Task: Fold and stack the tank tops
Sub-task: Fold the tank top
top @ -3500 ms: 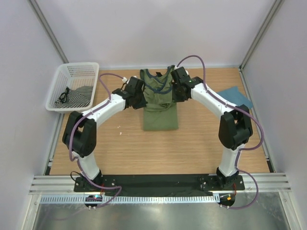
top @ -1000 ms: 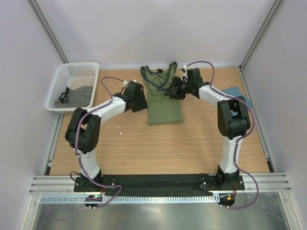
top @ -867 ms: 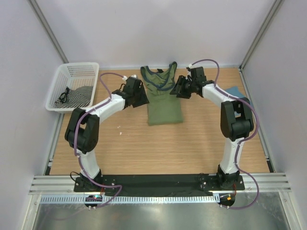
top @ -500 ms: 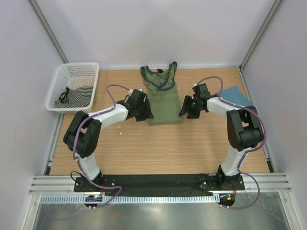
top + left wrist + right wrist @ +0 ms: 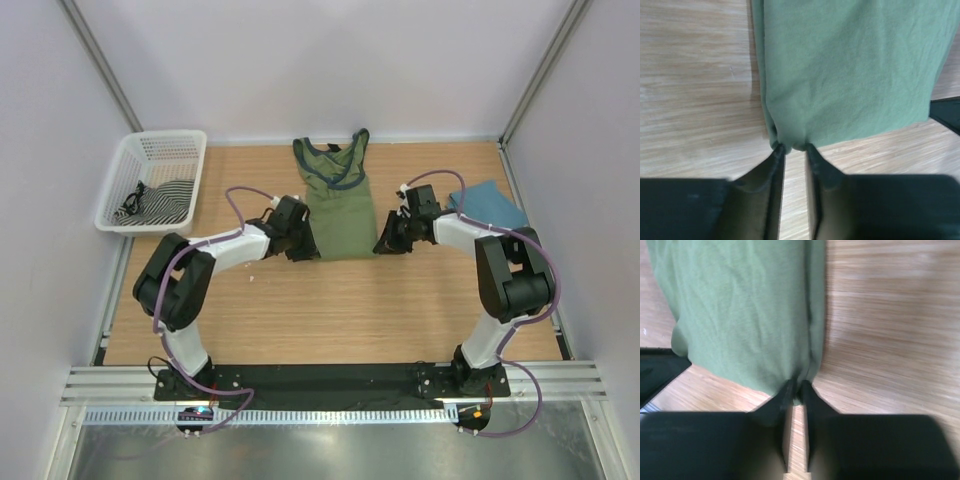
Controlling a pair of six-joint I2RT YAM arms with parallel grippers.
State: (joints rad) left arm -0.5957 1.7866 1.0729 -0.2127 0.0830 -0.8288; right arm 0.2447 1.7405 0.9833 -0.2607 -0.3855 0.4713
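The olive-green tank top (image 5: 338,215) lies flat at the middle back of the table, its navy-trimmed neck at the far end and its hem nearest me. My left gripper (image 5: 308,247) pinches the hem's left corner; in the left wrist view (image 5: 792,148) cloth (image 5: 850,70) bunches between its fingertips. My right gripper (image 5: 383,243) pinches the hem's right corner, its fingers nearly closed on cloth (image 5: 740,310) in the right wrist view (image 5: 796,390). The teal-blue tank top (image 5: 487,200) lies at the right, partly behind the right arm. The chest graphic is hidden.
A white basket (image 5: 115,190) stands at the back left with a striped cloth (image 5: 160,200) in it. Grey walls close in the table at the left, back and right. Bare wood lies between the tank top and the arm bases.
Both grippers have moved from beside the top's upper part toward me, along its sides, to the hem corners and closed there. The teal top is more exposed.
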